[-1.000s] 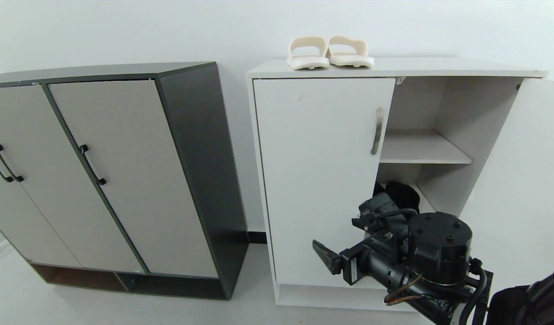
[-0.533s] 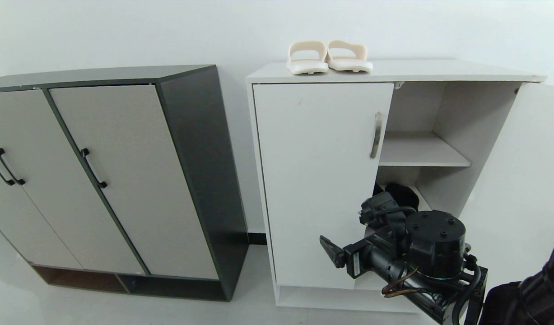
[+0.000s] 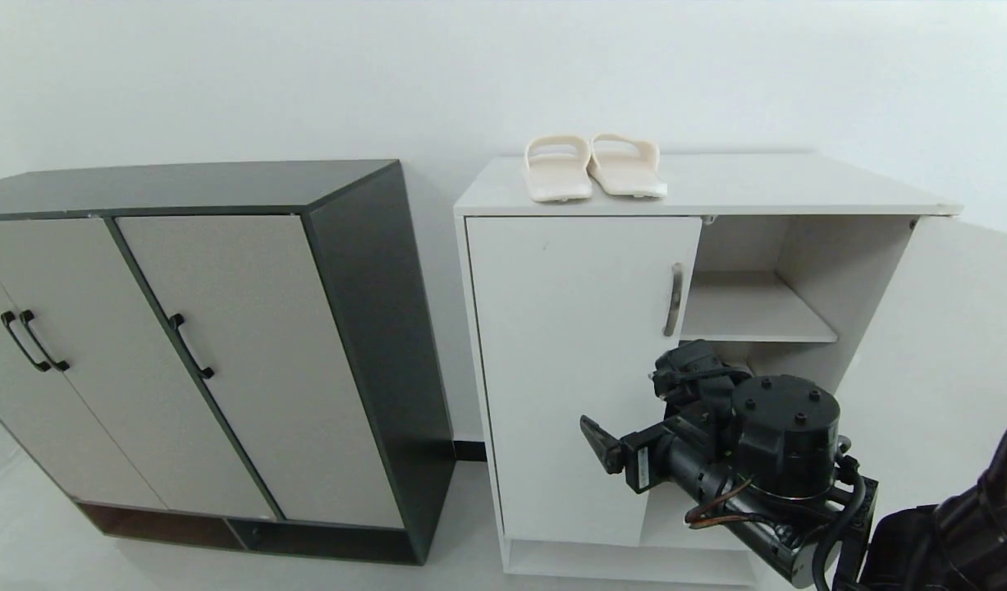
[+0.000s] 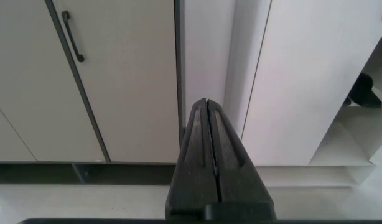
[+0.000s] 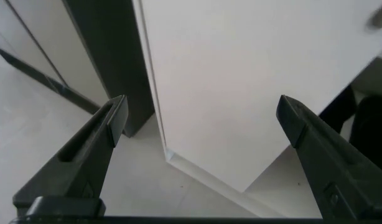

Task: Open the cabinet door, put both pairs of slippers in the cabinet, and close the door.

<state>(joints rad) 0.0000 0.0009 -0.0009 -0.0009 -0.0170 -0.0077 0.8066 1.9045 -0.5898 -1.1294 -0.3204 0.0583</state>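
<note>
A beige pair of slippers (image 3: 593, 167) lies on top of the white cabinet (image 3: 757, 185). The cabinet's left door (image 3: 569, 369) is closed and its right door (image 3: 946, 369) stands wide open, showing a bare shelf (image 3: 749, 316). A black slipper (image 4: 365, 92) rests in the lower compartment, and in the right wrist view it is a dark shape (image 5: 371, 124). My right gripper (image 3: 630, 414) hangs open with nothing in it, in front of the closed door near the opening (image 5: 197, 118). My left gripper (image 4: 207, 104) is shut and holds nothing, low down, facing the gap between the two cabinets.
A dark cabinet (image 3: 224, 328) with three closed grey doors stands close to the left of the white one (image 4: 116, 81). Pale bare floor (image 3: 470, 566) lies in front of both. The open door limits room on the right.
The whole head picture has shifted downward, so the camera moved. Against the cabinet my right arm now looks higher and covers the black slippers seen earlier in the lower compartment.
</note>
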